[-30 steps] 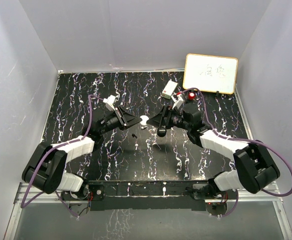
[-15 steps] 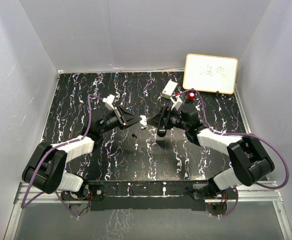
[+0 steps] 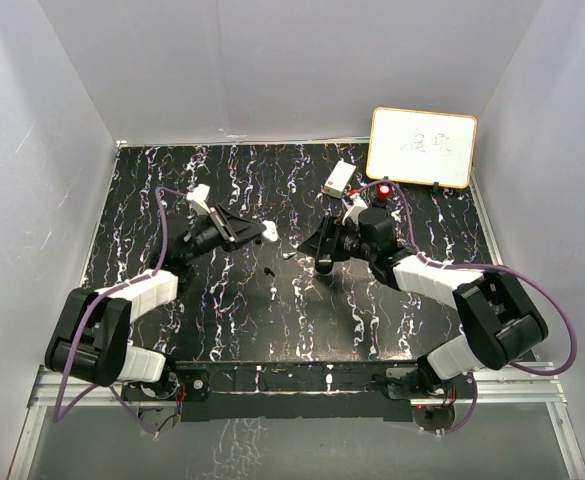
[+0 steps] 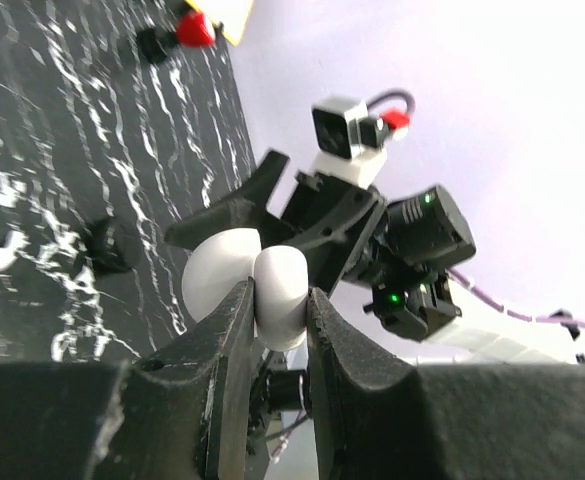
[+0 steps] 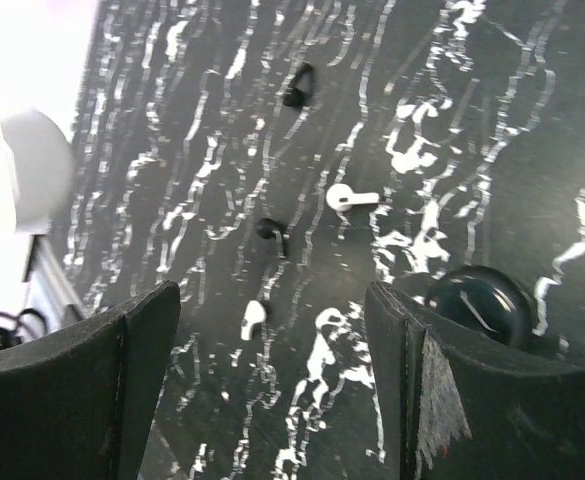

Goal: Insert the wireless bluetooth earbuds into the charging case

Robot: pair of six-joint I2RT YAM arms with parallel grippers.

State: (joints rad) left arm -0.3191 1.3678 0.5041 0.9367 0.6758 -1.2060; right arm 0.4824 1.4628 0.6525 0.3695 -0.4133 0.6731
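Top view, left gripper: clamped tight on the white case, which it holds at 9 o'clock of the other arm.
Top view, right gripper: jaws wide, empty; this arm is nearer the loose pieces, which lie at its 8 o'clock.
Left wrist view, hold: white case pinched between both fingers.
Right wrist view, white earbuds: two. The stemmed one is at 1 o'clock of the gap, long axis 3-to-9; the other lies within the gap.
Right wrist view, black earbuds: two, at 12 o'clock.
Right wrist view, black case: one, at 3 o'clock.
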